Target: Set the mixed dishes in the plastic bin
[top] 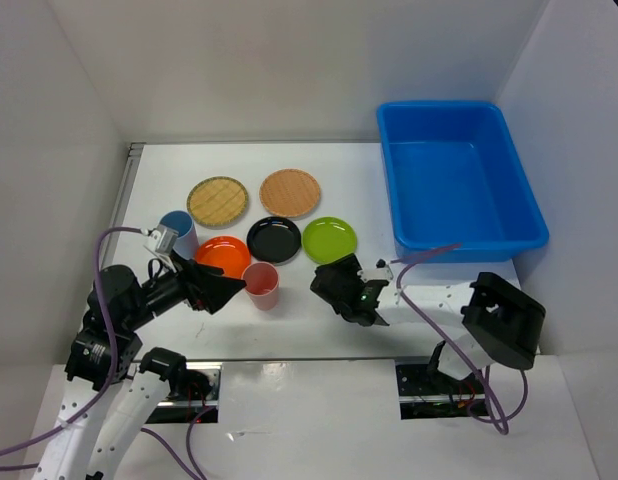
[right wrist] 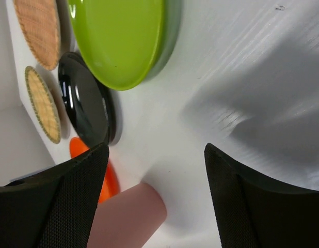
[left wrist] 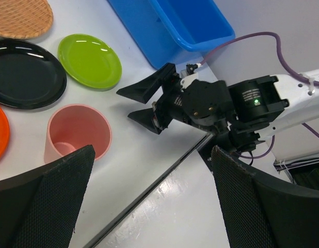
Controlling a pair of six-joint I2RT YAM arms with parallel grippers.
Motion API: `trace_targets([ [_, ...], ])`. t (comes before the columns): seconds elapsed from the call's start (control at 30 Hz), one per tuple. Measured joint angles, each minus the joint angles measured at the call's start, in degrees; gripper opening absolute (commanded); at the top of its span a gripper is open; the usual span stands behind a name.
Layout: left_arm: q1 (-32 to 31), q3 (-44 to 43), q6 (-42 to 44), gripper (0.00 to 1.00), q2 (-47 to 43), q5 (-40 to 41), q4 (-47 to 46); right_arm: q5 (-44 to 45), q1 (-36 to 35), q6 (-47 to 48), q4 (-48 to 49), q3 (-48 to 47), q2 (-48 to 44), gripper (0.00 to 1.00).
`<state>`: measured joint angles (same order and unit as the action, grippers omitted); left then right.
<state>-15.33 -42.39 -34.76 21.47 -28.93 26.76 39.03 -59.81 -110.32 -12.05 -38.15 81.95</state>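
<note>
Left pincer (top: 227,292) and right pincer (left wrist: 125,105) both wide, empty; blue cup (top: 181,227) partly behind left arm (top: 139,296).

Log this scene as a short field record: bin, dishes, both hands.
bin: plastic bin, far right corner, no dishes inside
plates on table: yellowish woven plate, tan woven plate, orange plate, black plate, lime green plate
cups on table: pink cup, blue cup, both upright
left hand: open, empty, beside pink cup
right hand: open, empty, near lime green plate
</note>
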Motion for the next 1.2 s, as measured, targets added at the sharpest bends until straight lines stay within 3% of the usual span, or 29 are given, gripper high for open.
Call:
trace_targets([
  [0.23,-0.4,0.4,-0.2,1.00,0.0,-0.5,-0.8,2.7,-1.5,-3.0,1.3,-2.2,9.0,0.66],
  [0.37,-0.9,0.4,-0.2,1.00,0.0,-0.6,-0.9,4.9,-2.1,-3.7,3.3,-4.7,12.9,0.64],
  [1.2,-3.0,0.4,0.1,1.00,0.0,-0.1,0.3,16.7,-2.4,-5.8,6.8,-11.8,23.5,0.66],
])
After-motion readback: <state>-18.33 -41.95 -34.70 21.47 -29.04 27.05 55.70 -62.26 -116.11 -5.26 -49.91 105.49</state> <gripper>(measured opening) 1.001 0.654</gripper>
